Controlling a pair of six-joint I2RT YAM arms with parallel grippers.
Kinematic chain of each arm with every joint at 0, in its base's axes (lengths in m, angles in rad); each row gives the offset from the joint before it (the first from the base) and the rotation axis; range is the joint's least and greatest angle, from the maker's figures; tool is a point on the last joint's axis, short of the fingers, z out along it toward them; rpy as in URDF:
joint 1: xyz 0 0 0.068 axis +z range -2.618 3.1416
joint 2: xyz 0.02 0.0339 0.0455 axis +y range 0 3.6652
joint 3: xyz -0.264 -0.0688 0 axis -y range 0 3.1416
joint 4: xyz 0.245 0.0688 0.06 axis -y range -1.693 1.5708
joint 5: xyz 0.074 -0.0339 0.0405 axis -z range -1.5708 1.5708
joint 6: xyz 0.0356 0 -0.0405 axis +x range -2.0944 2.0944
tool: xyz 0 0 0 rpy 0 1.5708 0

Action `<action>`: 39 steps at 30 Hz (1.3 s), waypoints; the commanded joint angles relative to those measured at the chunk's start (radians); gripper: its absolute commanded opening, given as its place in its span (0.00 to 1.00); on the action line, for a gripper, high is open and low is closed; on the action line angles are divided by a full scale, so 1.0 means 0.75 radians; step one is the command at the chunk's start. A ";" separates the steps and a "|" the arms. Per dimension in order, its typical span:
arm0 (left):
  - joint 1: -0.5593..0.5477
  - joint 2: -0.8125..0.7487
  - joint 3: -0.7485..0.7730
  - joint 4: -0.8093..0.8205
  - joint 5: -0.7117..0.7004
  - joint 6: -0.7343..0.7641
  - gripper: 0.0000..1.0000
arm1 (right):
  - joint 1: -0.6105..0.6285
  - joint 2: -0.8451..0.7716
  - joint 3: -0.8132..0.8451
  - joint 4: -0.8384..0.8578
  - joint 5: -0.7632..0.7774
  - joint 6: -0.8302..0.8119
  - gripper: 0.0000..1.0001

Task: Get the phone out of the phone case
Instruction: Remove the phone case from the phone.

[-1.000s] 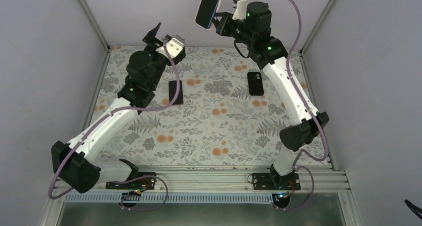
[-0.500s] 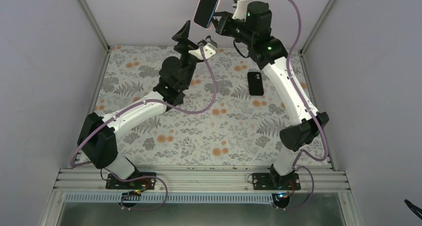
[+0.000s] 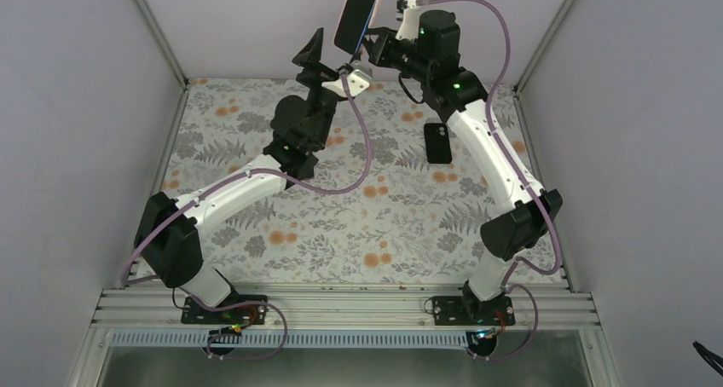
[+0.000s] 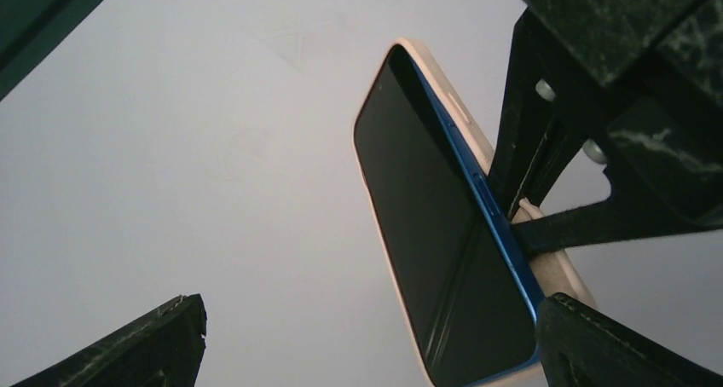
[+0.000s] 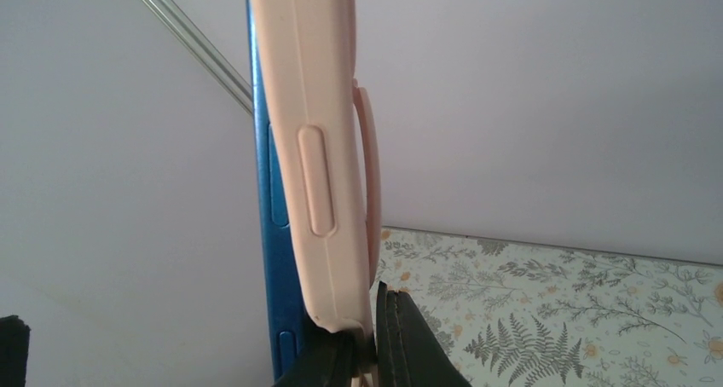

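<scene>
item: phone (image 4: 418, 233), blue-edged, dark screen, seated in pink phone case (image 5: 320, 148). it rises straight up from the right gripper (image 5: 371, 344), jaws pinched tight on the case's lower edge. left gripper (image 4: 367, 306): jaws spread wide, empty, just beside the right gripper. contact with the phone cannot be told. hidden: phone's bottom corner behind a left finger. black slab (image 3: 437, 142) on the table (image 3: 341, 225) below the right gripper, detail unreadable.

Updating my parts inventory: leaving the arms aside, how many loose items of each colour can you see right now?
Blue: 1, the blue-edged phone with a dark glass screen.
Pale pink: 1, the soft pale pink phone case on that phone.
Black: 1, a flat black phone-shaped rectangle lying on the floral-patterned table.
Total: 3.
</scene>
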 commanded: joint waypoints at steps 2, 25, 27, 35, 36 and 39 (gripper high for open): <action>0.008 -0.040 0.079 -0.191 0.084 -0.101 0.96 | -0.008 -0.027 0.052 0.122 0.018 -0.027 0.03; 0.076 0.018 0.117 -0.212 0.118 -0.074 0.97 | -0.008 -0.026 0.081 0.110 -0.045 -0.009 0.03; 0.076 0.027 0.098 -0.155 0.102 -0.044 0.98 | -0.007 -0.034 0.075 0.109 -0.056 -0.008 0.03; 0.081 0.097 0.131 0.034 -0.003 0.028 0.93 | -0.009 -0.043 0.058 0.092 -0.192 0.001 0.03; 0.086 0.107 0.146 0.047 -0.022 0.002 0.90 | -0.007 -0.043 0.063 0.088 -0.223 -0.010 0.03; 0.100 0.151 0.216 0.056 -0.081 -0.041 0.86 | -0.008 -0.041 0.073 0.072 -0.310 -0.025 0.03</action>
